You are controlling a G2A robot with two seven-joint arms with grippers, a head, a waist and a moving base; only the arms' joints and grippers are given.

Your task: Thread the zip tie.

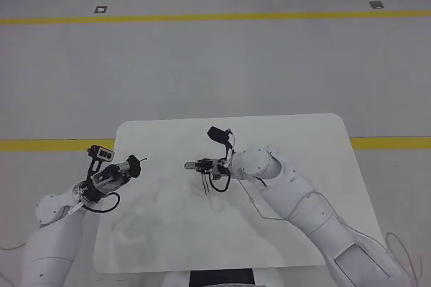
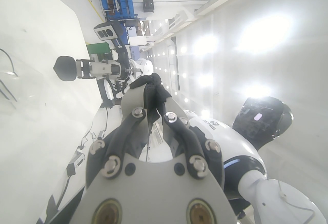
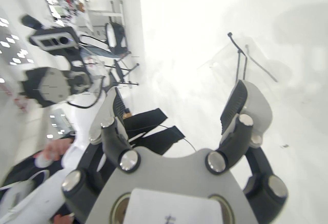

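Left gripper [image 2: 151,82]: closed, black pads pinched together on a zip tie [image 1: 141,161]. A short thin length of the tie sticks out past the fingertips and points toward the other arm. In the top view this gripper sits over the left edge of the bench [image 1: 294,143], tilted up and off the surface.

Right gripper [image 3: 178,96]: jaws wide open, nothing between the ribbed pads. It's over the middle of the bench and aimed at the left gripper. The two grippers face each other with a clear gap between them, not touching.

Loose zip ties [image 3: 239,60]: a few thin black strands lying flat on the bench, just past the right gripper's fingertips. In the top view they lie just beside that gripper, on the side nearer the robot. Small square heads show at their far ends. They overlap each other; can't tell the exact count.

What looks like a clear plastic film [image 2: 25,86] lies on the bench around those ties. Can't tell if they are in it or on it.
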